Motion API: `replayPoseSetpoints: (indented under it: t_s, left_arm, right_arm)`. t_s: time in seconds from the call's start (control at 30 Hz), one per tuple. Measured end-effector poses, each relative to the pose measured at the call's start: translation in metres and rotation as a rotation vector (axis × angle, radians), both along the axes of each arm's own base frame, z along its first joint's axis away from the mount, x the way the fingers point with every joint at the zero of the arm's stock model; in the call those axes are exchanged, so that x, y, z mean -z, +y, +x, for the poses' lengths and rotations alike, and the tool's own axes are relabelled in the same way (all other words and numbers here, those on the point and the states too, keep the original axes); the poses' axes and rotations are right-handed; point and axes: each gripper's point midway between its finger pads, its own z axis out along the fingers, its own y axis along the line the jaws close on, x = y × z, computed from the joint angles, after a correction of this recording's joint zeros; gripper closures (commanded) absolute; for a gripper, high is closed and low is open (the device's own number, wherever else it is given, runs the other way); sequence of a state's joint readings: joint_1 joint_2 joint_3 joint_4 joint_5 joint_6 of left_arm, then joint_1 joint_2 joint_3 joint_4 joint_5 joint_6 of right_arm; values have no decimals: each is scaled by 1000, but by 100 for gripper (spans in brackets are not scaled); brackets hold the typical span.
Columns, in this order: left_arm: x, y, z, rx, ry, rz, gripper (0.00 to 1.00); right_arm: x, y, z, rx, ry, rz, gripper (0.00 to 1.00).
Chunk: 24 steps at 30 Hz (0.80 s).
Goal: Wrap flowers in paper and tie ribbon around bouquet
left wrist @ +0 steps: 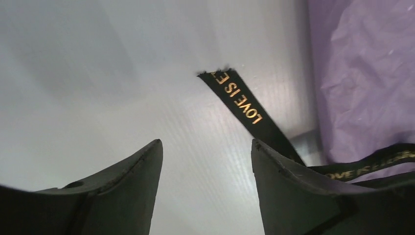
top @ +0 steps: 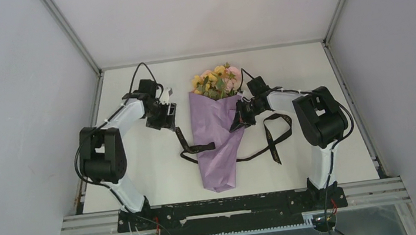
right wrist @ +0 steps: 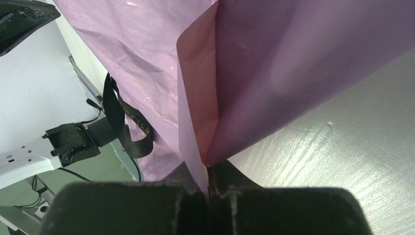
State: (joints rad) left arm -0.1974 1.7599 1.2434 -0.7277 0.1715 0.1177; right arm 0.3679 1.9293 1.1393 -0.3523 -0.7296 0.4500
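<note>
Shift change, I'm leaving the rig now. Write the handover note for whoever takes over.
Left gripper: open, empty, just short of the loose end of the black gold-lettered fabric ribbon.
Right gripper: shut on the edge of the lilac-purple paper sheet.
Done: the pink, yellow and cream artificial flowers are wrapped in that paper, rolled into a cone lying on the white table.
Left: the ribbon trails out on both sides of the cone, untied. Pick up its ends and tie it.
</note>
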Motion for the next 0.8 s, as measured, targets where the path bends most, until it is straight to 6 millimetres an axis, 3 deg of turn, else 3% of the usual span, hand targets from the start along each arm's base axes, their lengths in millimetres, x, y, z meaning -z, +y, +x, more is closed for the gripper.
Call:
replayPoseSetpoints:
  t_s: [0.1,0.23,0.57,0.8]
  left_arm:
    - [-4,-9,-1,-121,-3,-68,23]
    - [-5,-21,-29,-301,41,-182,24]
    - [30,-52,-56,-465,239,-240,26]
    - [33,-88,-65,-420,322,-320,54]
  right_arm:
    - [0,-1,0,1,-1,-1,100]
    - [1,-1,0,2,0,-4,100]
    - [3,-2,-1,4,2,-8,100]
    - [3,-3,0,7,0,-11,100]
